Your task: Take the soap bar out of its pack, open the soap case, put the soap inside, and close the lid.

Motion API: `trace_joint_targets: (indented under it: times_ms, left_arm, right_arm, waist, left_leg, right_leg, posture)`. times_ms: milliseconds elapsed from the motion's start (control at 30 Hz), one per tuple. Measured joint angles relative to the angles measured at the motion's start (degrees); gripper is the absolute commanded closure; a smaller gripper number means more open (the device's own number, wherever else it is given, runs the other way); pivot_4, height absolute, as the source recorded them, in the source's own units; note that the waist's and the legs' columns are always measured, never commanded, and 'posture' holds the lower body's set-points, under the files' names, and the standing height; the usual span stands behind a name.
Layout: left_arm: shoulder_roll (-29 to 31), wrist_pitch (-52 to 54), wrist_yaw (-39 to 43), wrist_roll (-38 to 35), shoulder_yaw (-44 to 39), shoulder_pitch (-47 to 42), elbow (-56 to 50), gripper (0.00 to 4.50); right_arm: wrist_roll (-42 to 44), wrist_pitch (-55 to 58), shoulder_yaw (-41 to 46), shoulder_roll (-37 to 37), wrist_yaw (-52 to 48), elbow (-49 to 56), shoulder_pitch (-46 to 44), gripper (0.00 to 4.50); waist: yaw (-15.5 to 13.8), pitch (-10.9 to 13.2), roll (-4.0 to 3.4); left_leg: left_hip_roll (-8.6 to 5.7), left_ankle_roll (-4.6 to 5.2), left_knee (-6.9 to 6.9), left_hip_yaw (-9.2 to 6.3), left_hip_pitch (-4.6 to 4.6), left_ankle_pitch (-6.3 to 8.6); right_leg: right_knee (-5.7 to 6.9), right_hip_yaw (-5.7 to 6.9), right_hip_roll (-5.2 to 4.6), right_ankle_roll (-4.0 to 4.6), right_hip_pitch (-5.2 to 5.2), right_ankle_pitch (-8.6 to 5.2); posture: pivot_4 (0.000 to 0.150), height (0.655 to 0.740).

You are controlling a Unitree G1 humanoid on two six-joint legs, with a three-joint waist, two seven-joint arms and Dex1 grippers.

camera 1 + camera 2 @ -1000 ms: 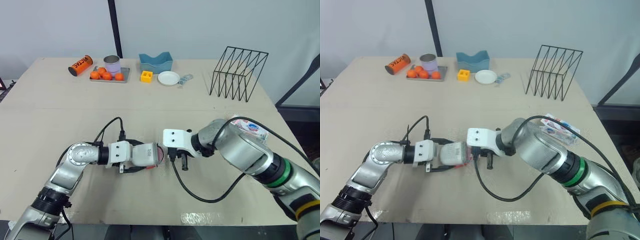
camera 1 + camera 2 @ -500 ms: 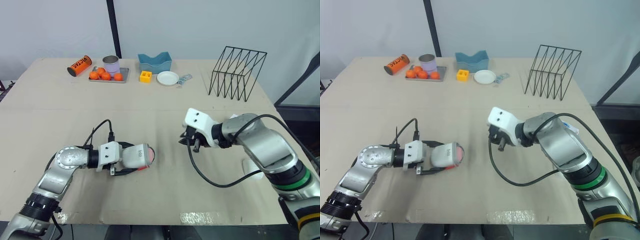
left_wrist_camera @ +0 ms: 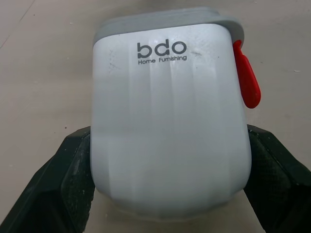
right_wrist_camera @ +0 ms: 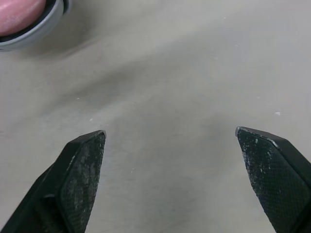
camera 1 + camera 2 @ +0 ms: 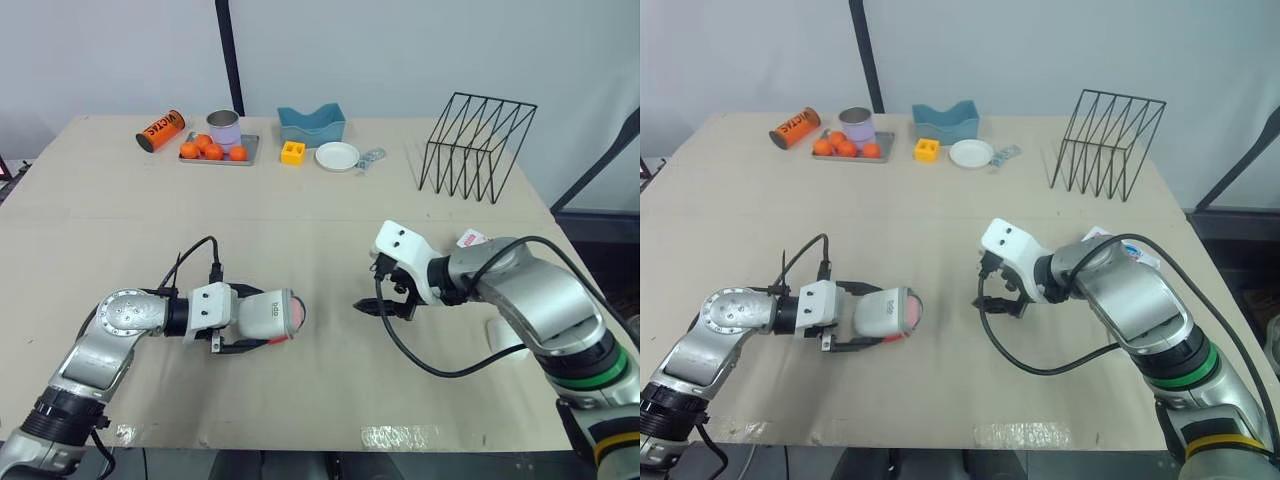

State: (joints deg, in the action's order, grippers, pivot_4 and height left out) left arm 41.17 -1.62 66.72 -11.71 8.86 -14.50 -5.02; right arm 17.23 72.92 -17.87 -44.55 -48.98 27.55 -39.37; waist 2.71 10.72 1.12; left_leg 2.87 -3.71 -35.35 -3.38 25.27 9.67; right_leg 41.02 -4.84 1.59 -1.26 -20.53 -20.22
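Jaws of the left gripper (image 3: pixel 167 136) are clamped on both sides of the white soap case (image 3: pixel 167 73), which is held on its side low at the table (image 5: pixel 330 220), with the pink soap (image 5: pixel 297 313) showing in its grey-rimmed end. Jaws of the right gripper (image 4: pixel 170 133) stand wide apart with nothing between them, facing that end but well apart from it. Farther right on the table lies the soap pack (image 5: pixel 470 239)

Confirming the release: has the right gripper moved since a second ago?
Yes. The right gripper, open, has pulled back from the soap case to the robot's right, toward the wire rack.
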Motion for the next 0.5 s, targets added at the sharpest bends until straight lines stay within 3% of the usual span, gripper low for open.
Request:
trace_joint_targets:
  times_ms: [333,500]
  left_arm:
    - [-0.8,0.3,0.1,0.0,0.3,-1.0,0.0,0.96]
    - [-2.4,-2.1,0.0,0.1,0.3,-1.8,1.3,0.96]
  right_arm:
    - [2.1,1.9,0.4,-1.3,2.0,0.3,0.1,0.05]
    - [10.3,11.7,9.4,3.7,0.1,-2.3,0.0,0.05]
  waist:
    - [0.0,0.0,0.0]
    - [0.0,0.0,0.01]
  left_leg:
    - [-0.01,0.0,-0.01,0.01,0.01,0.0]
    - [0.01,0.0,-0.01,0.02,0.0,0.0]
  right_leg:
    - [0.0,0.0,0.0,0.0,0.0,0.0]
    - [0.02,-0.01,0.04,0.03,0.0,0.01]
  posture:
    - [0.15,0.74]
    - [0.15,0.74]
